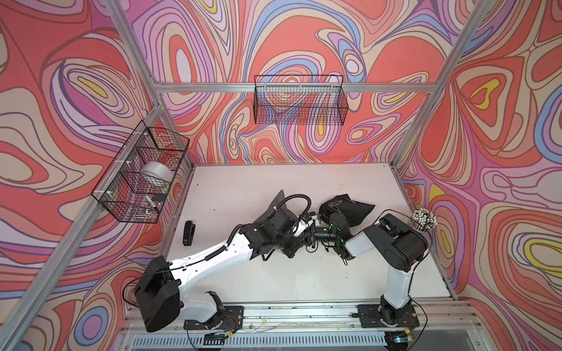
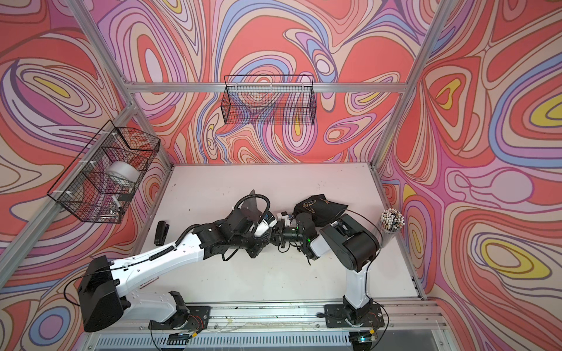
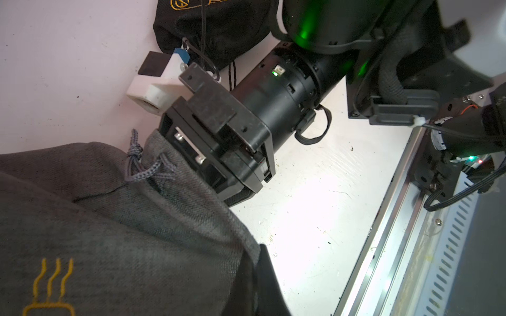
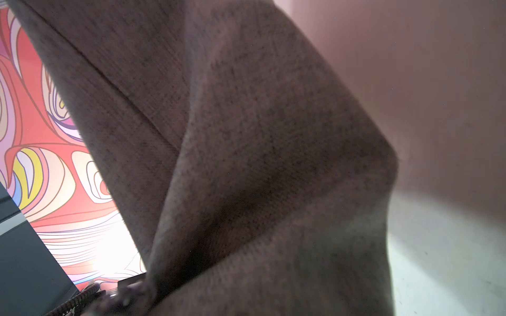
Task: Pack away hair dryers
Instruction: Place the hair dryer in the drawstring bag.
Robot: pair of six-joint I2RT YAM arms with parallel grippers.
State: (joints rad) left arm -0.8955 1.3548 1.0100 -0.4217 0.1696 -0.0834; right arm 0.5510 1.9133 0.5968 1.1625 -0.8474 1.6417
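Grip | left fingers [image 3: 269,287] clamp grey pouch [image 3: 137,219] | right fingers [image 3: 237,197] at pouch mouth; gap unclear

You have a black pouch [image 1: 346,208] lying on the white surface [image 1: 243,188], a grey pouch [image 3: 109,219] near it, a stapler [image 1: 188,232] towards the left, and a cup of pencils [image 1: 424,220] at the right edge.

Arms reach inward, shut left hand [image 1: 296,235] facing right hand [image 3: 197,153]

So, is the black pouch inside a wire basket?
No, the black pouch lies on the white table in a top view.
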